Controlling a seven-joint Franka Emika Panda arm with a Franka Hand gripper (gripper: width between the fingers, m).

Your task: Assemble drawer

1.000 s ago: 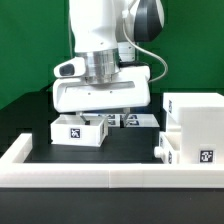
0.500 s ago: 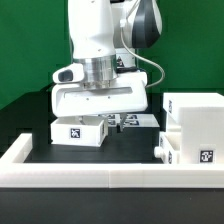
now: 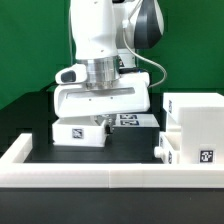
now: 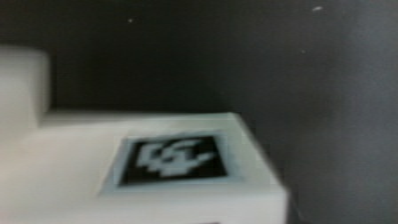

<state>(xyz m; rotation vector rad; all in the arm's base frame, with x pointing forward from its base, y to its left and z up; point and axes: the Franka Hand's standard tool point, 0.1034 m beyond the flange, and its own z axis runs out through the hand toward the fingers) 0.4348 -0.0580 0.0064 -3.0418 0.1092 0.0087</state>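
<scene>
A small white open-top tray (image 3: 80, 133) with a square tag on its front stands on the black table at the exterior view's left. My gripper (image 3: 101, 120) hangs right over its right side wall. The broad white hand leaves the fingers partly in view, and the jaws are nearly shut and still closing. The wrist view is blurred and shows the tray's tagged wall (image 4: 178, 160) at its lower left; no fingertips show there. The tall box-shaped casing (image 3: 195, 125) stands at the exterior view's right. A second small tagged part (image 3: 168, 149), only partly seen, sits against its near left corner.
The marker board (image 3: 132, 120) lies flat behind the tray, partly hidden by the hand. A long low white rail (image 3: 100, 178) borders the table's near side and left side. A green backdrop stands behind.
The hand has come down a little onto the left tray and now covers more of its top edge. The casing and the part beside it have not moved.
</scene>
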